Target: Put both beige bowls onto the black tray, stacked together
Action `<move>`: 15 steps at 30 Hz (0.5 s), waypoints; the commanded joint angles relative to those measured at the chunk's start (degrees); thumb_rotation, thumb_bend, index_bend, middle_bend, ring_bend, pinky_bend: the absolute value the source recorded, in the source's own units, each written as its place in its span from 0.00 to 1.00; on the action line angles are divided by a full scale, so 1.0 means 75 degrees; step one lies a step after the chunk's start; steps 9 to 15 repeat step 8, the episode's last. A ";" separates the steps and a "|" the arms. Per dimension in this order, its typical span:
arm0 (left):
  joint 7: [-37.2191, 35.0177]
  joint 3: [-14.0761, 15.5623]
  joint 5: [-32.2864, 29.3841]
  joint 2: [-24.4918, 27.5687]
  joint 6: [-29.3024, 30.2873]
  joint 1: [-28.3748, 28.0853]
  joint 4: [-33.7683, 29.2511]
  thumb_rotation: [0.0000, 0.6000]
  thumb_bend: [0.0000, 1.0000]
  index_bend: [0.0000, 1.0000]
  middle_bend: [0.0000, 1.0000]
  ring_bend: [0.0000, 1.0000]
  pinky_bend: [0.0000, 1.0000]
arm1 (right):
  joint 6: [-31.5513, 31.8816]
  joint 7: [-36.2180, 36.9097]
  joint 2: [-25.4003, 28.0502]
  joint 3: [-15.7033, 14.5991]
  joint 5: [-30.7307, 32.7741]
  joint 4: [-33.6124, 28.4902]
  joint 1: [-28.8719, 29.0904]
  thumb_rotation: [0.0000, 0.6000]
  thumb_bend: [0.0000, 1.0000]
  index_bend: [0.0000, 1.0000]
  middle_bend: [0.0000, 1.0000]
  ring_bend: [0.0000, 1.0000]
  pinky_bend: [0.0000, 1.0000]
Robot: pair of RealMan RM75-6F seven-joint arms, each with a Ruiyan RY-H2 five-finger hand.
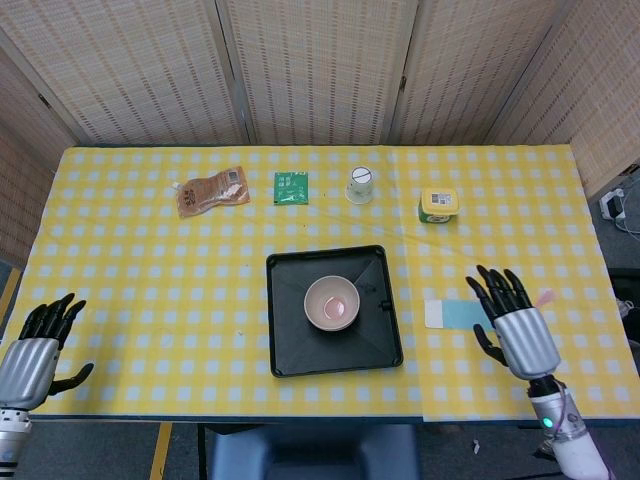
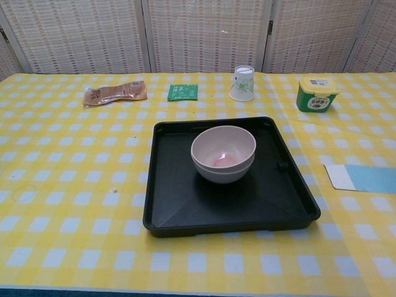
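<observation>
The two beige bowls (image 2: pixel 223 154) sit nested one inside the other near the middle of the black tray (image 2: pixel 176 207) (the inner one shows a pinkish patch at its bottom). Seen from the head camera, the right hand (image 1: pixel 516 321) hovers at about four o'clock from the tray, fingers spread and holding nothing, over a pale blue card (image 1: pixel 452 313). The left hand (image 1: pixel 38 346) waits at eight o'clock, well apart, fingers likewise apart and empty.
</observation>
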 commanded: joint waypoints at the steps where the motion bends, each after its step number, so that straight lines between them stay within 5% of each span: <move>1: 0.0198 0.0020 0.0153 -0.0137 0.0125 -0.0004 0.0018 1.00 0.27 0.00 0.00 0.00 0.05 | 0.0691 -0.0044 0.0765 -0.0298 0.0232 -0.0495 -0.0823 1.00 0.49 0.00 0.00 0.00 0.00; 15: 0.0390 0.0061 0.0470 -0.0313 0.0497 0.0090 0.0034 1.00 0.27 0.00 0.00 0.00 0.05 | 0.0274 -0.0141 0.1169 -0.0351 0.0147 -0.0897 -0.0921 1.00 0.49 0.00 0.00 0.00 0.00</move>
